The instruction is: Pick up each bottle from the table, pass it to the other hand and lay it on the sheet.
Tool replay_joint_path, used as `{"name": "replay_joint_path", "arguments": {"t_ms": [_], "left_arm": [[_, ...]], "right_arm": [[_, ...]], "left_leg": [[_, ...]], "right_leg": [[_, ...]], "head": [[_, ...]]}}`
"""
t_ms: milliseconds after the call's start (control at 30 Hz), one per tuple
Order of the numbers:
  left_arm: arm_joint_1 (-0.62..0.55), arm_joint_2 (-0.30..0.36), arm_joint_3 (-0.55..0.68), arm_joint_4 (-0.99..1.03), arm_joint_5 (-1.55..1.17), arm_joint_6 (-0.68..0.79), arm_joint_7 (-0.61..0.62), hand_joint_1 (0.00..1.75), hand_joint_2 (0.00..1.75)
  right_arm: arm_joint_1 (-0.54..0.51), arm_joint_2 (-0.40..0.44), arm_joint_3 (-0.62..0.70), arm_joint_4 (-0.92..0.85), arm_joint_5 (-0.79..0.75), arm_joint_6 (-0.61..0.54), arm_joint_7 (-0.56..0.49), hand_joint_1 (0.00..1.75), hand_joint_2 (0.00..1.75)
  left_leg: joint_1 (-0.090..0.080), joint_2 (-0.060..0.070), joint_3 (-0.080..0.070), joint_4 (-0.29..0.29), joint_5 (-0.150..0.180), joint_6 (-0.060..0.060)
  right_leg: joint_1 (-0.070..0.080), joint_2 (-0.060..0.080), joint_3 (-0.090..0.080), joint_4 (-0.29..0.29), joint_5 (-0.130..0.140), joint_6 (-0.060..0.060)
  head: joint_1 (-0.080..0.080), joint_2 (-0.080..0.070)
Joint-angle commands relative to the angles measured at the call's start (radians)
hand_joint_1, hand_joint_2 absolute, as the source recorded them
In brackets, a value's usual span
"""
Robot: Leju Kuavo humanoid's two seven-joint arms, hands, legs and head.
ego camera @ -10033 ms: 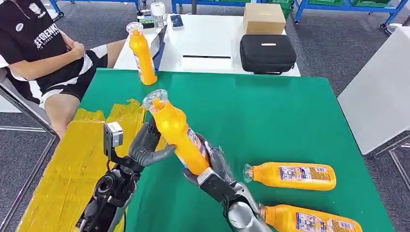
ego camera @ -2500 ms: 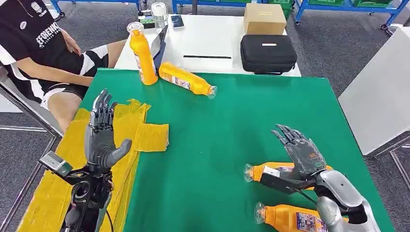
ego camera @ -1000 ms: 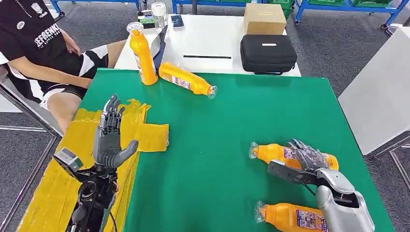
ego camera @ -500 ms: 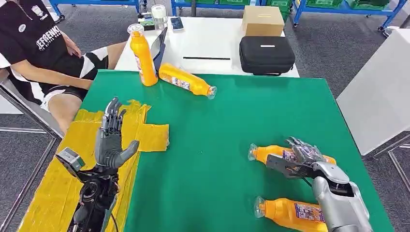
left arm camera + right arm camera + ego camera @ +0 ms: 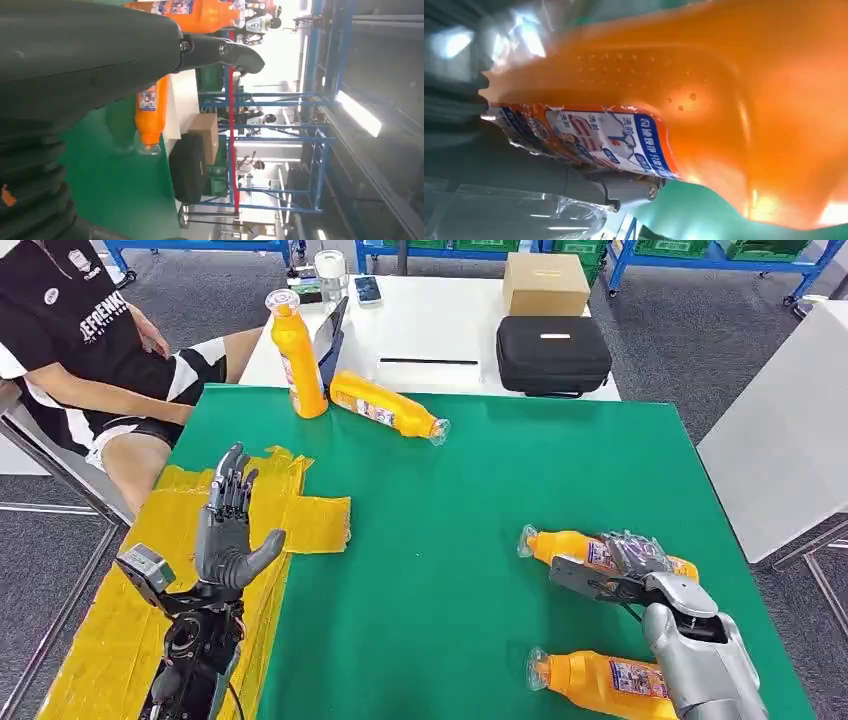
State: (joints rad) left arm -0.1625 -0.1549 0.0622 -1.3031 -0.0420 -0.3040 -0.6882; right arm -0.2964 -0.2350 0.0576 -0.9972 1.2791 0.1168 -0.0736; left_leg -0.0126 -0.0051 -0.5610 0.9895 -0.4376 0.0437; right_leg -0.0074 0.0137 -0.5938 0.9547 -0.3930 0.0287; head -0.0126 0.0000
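Right robot hand (image 5: 632, 562) wraps around an orange bottle (image 5: 570, 548) lying on the green surface (image 5: 480, 500) far from the yellow sheet (image 5: 150, 570), ready to lift it, while the left robot hand (image 5: 228, 530) waits open above that sheet to take it.

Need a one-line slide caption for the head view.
Right robot hand grips a lying orange bottle on the green table; left robot hand open over the yellow sheet.
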Motion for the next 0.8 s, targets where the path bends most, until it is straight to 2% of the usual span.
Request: {"name": "replay_joint_path", "arguments": {"t_ms": [33,67,200,267,300,367,400,467,500,600,633,800], "left_arm": [[-0.037,-0.006,0.024,0.067,-0.003,0.002,0.01,0.0,1.75],[-0.033,-0.005,0.025,0.062,-0.003,0.005,0.01,0.0,1.75],[-0.015,-0.005,0.025,0.036,-0.001,0.0,0.013,0.0,1.75],[-0.011,-0.006,0.024,0.032,0.0,0.0,0.013,0.0,1.75],[-0.011,-0.006,0.023,0.031,0.004,-0.007,0.015,0.0,1.75],[0.004,-0.01,0.013,-0.002,0.027,-0.039,0.032,0.0,1.75],[0.011,-0.013,0.0,-0.021,0.021,-0.04,0.05,0.0,1.75],[0.015,-0.018,-0.009,-0.035,0.018,-0.035,0.061,0.0,1.75],[0.015,-0.012,-0.035,-0.043,0.002,-0.023,0.087,0.0,1.75],[0.003,-0.003,-0.107,-0.066,-0.077,0.013,0.117,0.0,1.75],[-0.001,0.005,-0.139,-0.079,-0.1,0.012,0.122,0.0,1.75],[-0.027,0.02,-0.24,-0.132,-0.152,0.026,0.182,0.0,1.75]], "right_arm": [[0.006,0.018,0.013,0.047,-0.013,-0.019,-0.018,1.75,1.75],[0.013,0.033,0.0,0.016,-0.025,-0.076,-0.052,1.75,1.75],[0.054,0.084,-0.031,-0.14,-0.061,-0.174,-0.104,1.75,1.75],[0.071,0.093,-0.028,-0.197,-0.06,-0.161,-0.094,1.75,1.75],[0.074,0.103,-0.039,-0.212,-0.078,-0.195,-0.108,1.75,1.75],[0.087,0.187,-0.09,-0.306,-0.189,-0.312,-0.157,1.75,1.75],[0.099,0.211,-0.093,-0.344,-0.241,-0.324,-0.172,1.75,1.75],[0.111,0.215,-0.081,-0.37,-0.243,-0.324,-0.165,1.75,1.75],[0.127,0.234,-0.085,-0.398,-0.334,-0.327,-0.198,1.75,1.75],[0.15,0.285,-0.072,-0.427,-0.471,-0.359,-0.273,1.75,1.75],[0.148,0.303,-0.063,-0.429,-0.517,-0.364,-0.293,1.75,1.75],[0.107,0.319,0.005,-0.388,-0.616,-0.379,-0.297,1.75,1.75]], "left_leg": [[0.001,-0.001,0.002,-0.001,-0.001,-0.003],[0.001,-0.001,0.002,-0.001,-0.001,-0.002],[0.001,0.001,-0.001,-0.001,-0.001,-0.002],[0.001,0.002,-0.001,0.0,-0.003,-0.005],[0.0,0.002,-0.003,0.0,-0.001,-0.003],[0.001,0.002,-0.004,0.0,-0.002,-0.003],[0.001,0.002,-0.004,0.0,-0.002,-0.003],[0.002,0.002,-0.004,0.0,-0.002,-0.003],[0.002,0.003,-0.003,0.001,-0.004,-0.005],[0.002,-0.001,-0.006,0.0,-0.001,-0.002],[0.003,-0.001,-0.003,0.001,-0.003,-0.005],[0.002,0.0,-0.009,0.001,-0.001,-0.003]], "right_leg": [[0.001,-0.002,0.003,-0.002,-0.001,-0.001],[0.001,-0.002,0.002,-0.001,-0.001,-0.001],[0.001,0.0,-0.001,0.0,-0.001,-0.001],[0.001,0.001,-0.001,0.001,-0.002,-0.002],[0.0,0.001,-0.004,0.001,-0.001,-0.001],[0.001,0.001,-0.004,0.001,-0.002,-0.001],[0.001,0.001,-0.005,0.001,-0.001,-0.001],[0.001,0.001,-0.005,0.001,-0.002,-0.001],[0.002,0.002,-0.003,0.002,-0.004,-0.002],[0.001,-0.002,-0.006,0.001,-0.002,-0.001],[0.002,-0.003,-0.003,0.001,-0.004,-0.001],[0.001,0.0,-0.008,0.001,-0.001,-0.001]], "head": [[0.0,0.0],[0.0,0.0],[0.0,0.0],[0.0,0.0],[0.0,0.0],[0.0,0.0],[0.0,0.0],[0.0,0.0],[0.0,0.0],[0.0,0.0],[0.0,0.0],[0.0,0.0]]}}
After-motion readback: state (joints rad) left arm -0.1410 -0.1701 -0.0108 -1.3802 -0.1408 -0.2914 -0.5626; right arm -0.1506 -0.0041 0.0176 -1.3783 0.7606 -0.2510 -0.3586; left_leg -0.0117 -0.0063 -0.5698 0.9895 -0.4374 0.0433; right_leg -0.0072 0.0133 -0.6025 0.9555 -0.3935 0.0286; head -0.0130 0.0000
